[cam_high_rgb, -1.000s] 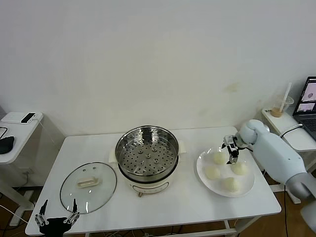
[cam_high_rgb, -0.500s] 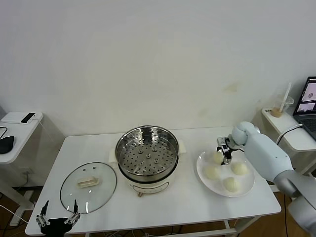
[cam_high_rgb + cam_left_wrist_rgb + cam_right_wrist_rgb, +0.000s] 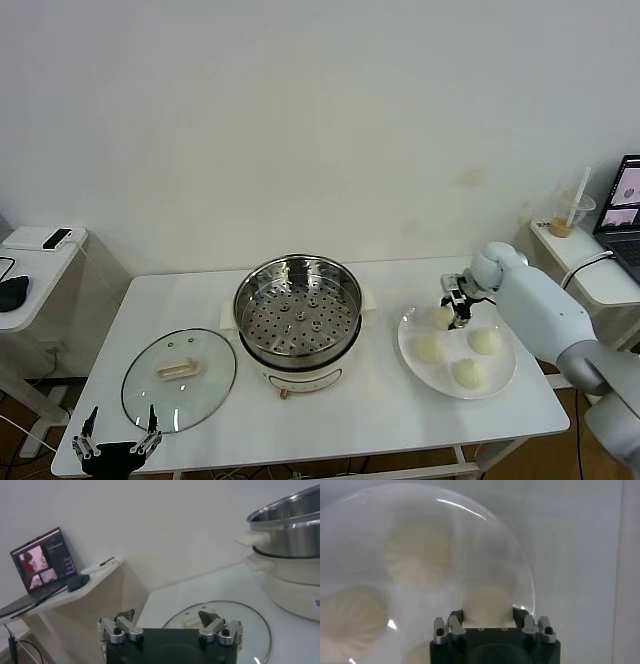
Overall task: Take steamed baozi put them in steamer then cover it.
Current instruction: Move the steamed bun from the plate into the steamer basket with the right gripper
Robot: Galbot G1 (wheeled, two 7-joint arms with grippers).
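Baozi between right gripper jaws, spread apart, on plate

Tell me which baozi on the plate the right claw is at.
The far-left baozi, nearest the steamer. The right claw straddles it; the other three sit clear on the plate.

In the head view the right gripper covers part of the baozi at the plate's 11 o'clock, so contact cannot be judged. The right wrist view is blurred; the nearest bun sits between the fingers, its lower half hidden behind the gripper body. The left gripper is cut off by the head view's 6 o'clock edge.
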